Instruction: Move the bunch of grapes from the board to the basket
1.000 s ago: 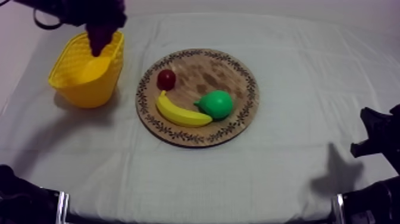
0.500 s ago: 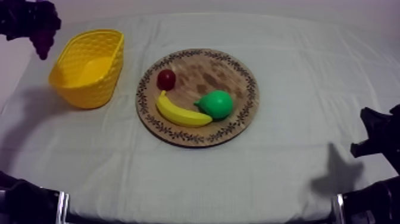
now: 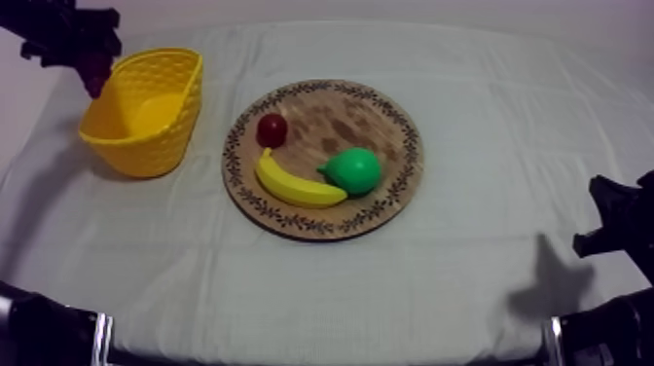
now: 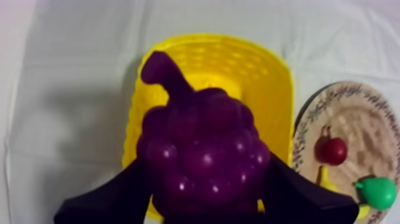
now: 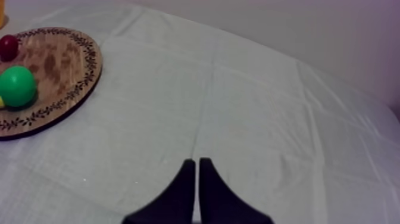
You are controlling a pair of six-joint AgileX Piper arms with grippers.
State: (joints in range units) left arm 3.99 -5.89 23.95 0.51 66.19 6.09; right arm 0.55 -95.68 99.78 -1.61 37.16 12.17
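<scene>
Far left, up at the table's back corner, the left gripper (image 3: 90, 60) hangs in the air w/ the bunch of grapes (image 3: 95, 72) in it. Its black fingers (image 4: 110, 199) are clamped on the bunch from both sides, low on the cluster, w/ the stem pointing away from the wrist. From above, the grapes sit at the outer back edge of the yellow basket (image 3: 146, 146), right by its rim & clear of the cloth. In the left wrist view the bunch hangs over the basket's open mouth, woven inside wall showing behind the stem. Can't tell if grapes & rim touch. The basket stands on the grey-white cloth (image 3: 487, 292) at the table's left side. Next over, approx mid-table, lies the round wooden board (image 3: 355, 112), near the basket but apart from it. On the board, the small red fruit (image 3: 272, 129) sits at the left. The banana (image 3: 297, 185) lies along the front just below it, and the pear (image 3: 352, 170) rests against the banana's right end. Far right, the right gripper (image 5: 197, 162) sits low by the table edge. Its fingers lie together as a narrow wedge over bare cloth, well apart from the board.
</scene>
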